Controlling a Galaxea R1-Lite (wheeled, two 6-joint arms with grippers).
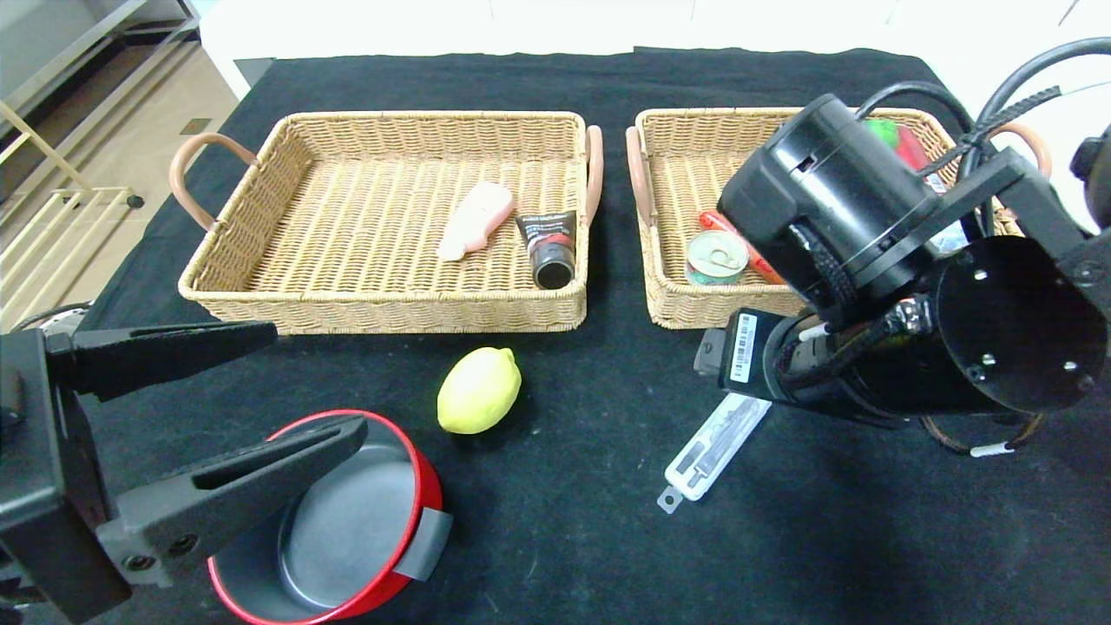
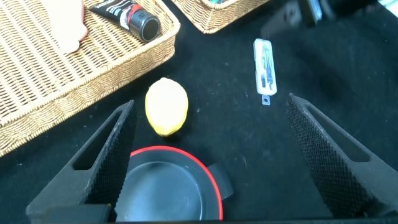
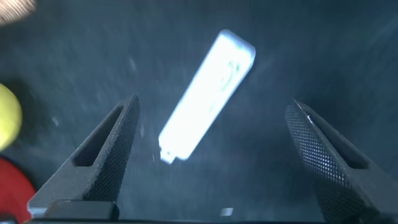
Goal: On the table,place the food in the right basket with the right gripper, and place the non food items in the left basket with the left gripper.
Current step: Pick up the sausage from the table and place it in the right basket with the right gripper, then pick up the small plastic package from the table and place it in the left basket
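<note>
A yellow lemon point(image 1: 479, 390) lies on the black table in front of the left basket point(image 1: 382, 314). A red pot point(image 1: 347, 521) sits just in front of it. A white blister pack point(image 1: 713, 451) lies in front of the right basket point(image 1: 686, 311). My left gripper point(image 1: 319, 378) is open and empty above the pot; the left wrist view shows the gripper point(image 2: 210, 102) with the lemon point(image 2: 166, 107) and pot point(image 2: 165, 186) between its fingers. My right gripper point(image 3: 212, 102) is open and empty, hovering over the pack point(image 3: 208, 102). The right arm point(image 1: 868, 260) hides its fingers in the head view.
The left basket holds a pink item point(image 1: 475, 219) and a black tube point(image 1: 548, 247). The right basket holds a can point(image 1: 717, 257), a red item point(image 1: 755, 256) and a green item point(image 1: 885, 132), partly hidden by the arm. The table's left edge point(image 1: 139, 252) drops to the floor.
</note>
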